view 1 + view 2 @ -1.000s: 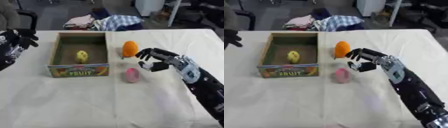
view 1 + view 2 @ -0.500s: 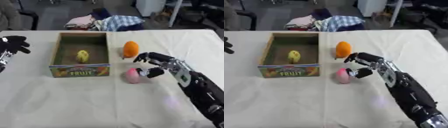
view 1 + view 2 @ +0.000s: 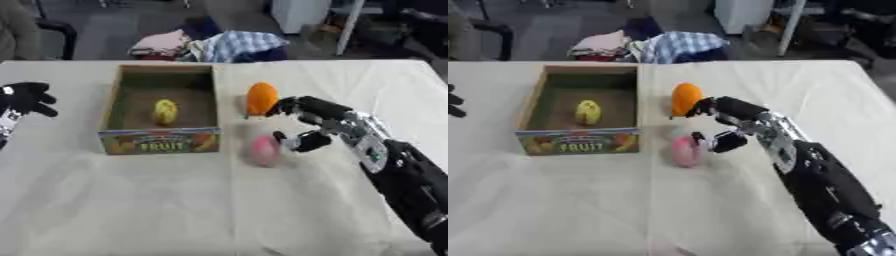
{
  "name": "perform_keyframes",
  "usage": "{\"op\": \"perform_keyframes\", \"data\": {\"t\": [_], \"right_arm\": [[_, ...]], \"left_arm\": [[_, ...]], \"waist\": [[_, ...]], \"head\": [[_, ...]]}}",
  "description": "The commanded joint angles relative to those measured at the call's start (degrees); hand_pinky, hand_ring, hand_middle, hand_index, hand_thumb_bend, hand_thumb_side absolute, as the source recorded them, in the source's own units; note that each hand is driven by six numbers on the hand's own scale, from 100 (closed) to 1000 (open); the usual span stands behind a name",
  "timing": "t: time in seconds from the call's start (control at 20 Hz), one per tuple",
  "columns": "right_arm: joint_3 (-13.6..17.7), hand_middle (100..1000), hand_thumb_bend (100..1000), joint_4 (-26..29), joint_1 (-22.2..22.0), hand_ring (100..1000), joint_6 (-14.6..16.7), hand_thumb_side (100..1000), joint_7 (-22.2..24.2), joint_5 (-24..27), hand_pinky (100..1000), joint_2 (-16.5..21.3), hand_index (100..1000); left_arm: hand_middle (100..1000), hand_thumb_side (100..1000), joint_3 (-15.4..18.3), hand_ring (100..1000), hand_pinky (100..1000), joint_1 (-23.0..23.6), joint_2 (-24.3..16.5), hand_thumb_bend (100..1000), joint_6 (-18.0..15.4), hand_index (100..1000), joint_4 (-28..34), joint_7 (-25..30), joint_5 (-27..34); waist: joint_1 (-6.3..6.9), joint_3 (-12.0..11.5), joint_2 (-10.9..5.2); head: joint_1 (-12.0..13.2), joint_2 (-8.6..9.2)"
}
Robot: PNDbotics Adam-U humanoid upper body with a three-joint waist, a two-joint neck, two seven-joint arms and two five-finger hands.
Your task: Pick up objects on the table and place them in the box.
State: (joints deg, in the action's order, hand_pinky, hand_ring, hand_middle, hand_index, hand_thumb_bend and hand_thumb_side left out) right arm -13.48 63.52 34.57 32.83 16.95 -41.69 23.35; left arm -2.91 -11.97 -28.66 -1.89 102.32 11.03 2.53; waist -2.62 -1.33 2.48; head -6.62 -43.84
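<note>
Two pieces of fruit lie loose on the white-clothed table (image 3: 175,200), both right of centre in the frame: a rounded orange fruit (image 3: 261,98) and, below it, a pink oval fruit (image 3: 265,150). To their left, in the upper-left-centre of the picture, stands an open cardboard box (image 3: 113,106) with a coloured front panel reading FRUIT; a small yellow fruit (image 3: 165,111) rests on its floor, near the middle.

Coming in from the lower right corner, the robot's black and silver right arm slants up toward the middle of the frame. Its right hand (image 3: 308,125) sits just to the right of the two loose fruits, fingers curled into an open claw: the upper fingers reach to the right edge of the orange fruit, and the lower part of the hand comes close against the right side of the pink fruit. Whether it touches either one cannot be told, and it clasps neither.

At the left edge of the frame, level with the box, the black left hand (image 3: 26,98) shows with its fingers stretched out and nothing in it, well apart from the box wall.

Beyond the far table edge, in the upper middle, lies a heap of cloth (image 3: 210,45), some of it checked blue and white
</note>
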Motion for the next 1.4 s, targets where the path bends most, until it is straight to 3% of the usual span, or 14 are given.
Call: {"op": "perform_keyframes", "data": {"t": [0.05,0.45,0.8,1.0,1.05,1.1,1.15,1.25,1.4], "right_arm": [[-0.57,775,100,3.28,0.33,808,-0.23,509,2.3,3.04,727,2.56,871],[-3.48,795,100,3.05,-1.16,819,1.14,637,7.81,2.73,734,2.53,886],[-3.66,798,100,0.78,-0.91,822,2.69,611,5.79,-4.37,735,1.12,852],[-3.39,771,100,0.06,-0.59,804,3.05,504,2.37,-8.15,724,0.41,735],[-3.16,737,107,-0.02,-0.48,780,2.93,383,1.04,-8.81,707,0.23,625],[-2.94,732,110,-0.06,-0.37,777,2.67,368,-0.63,-9.38,705,0.08,611],[-2.75,690,128,-0.07,-0.23,752,2.37,234,-2.38,-9.9,688,-0.05,486],[-2.4,642,127,0.14,0.18,726,1.6,129,-6.23,-10.8,671,-0.22,370],[-2.08,612,111,0.62,1.09,708,0.77,100,-10.59,-10.83,659,-0.19,294]], "left_arm": [[646,818,0.63,640,973,-0.27,-0.54,232,0.15,811,0.36,0.1,-0.28],[647,826,0.54,640,975,0.02,-0.35,228,0.18,811,0.15,0.28,-0.5],[647,832,0.48,640,975,0.2,-0.13,224,0.22,811,0.09,0.34,-0.5],[646,839,0.41,640,976,0.29,0.02,220,0.25,811,-0.01,0.39,-0.53],[646,842,0.4,640,976,0.33,0.05,219,0.27,811,-0.05,0.39,-0.54],[646,842,0.38,640,976,0.37,0.08,219,0.28,811,-0.1,0.41,-0.55],[646,845,0.37,640,977,0.42,0.1,217,0.29,811,-0.14,0.43,-0.57],[646,849,0.39,640,977,0.49,0.12,213,0.31,811,-0.22,0.42,-0.59],[645,849,0.49,639,977,0.52,0.15,211,0.32,811,-0.23,0.29,-0.52]], "waist": [[0.07,0.07,-0.65],[0.03,-0.13,-0.59],[0.09,-0.11,-0.65],[0.09,-0.15,-0.66],[0.09,-0.16,-0.67],[0.1,-0.19,-0.68],[0.1,-0.21,-0.69],[0.1,-0.26,-0.71],[0.08,-0.28,-0.8]], "head": [[-0.02,-0.28],[-0.22,-0.28],[-0.32,-0.28],[-0.32,-0.28],[-0.31,-0.28],[-0.29,-0.28],[-0.27,-0.28],[-0.28,-0.28],[-0.21,-0.28]]}}
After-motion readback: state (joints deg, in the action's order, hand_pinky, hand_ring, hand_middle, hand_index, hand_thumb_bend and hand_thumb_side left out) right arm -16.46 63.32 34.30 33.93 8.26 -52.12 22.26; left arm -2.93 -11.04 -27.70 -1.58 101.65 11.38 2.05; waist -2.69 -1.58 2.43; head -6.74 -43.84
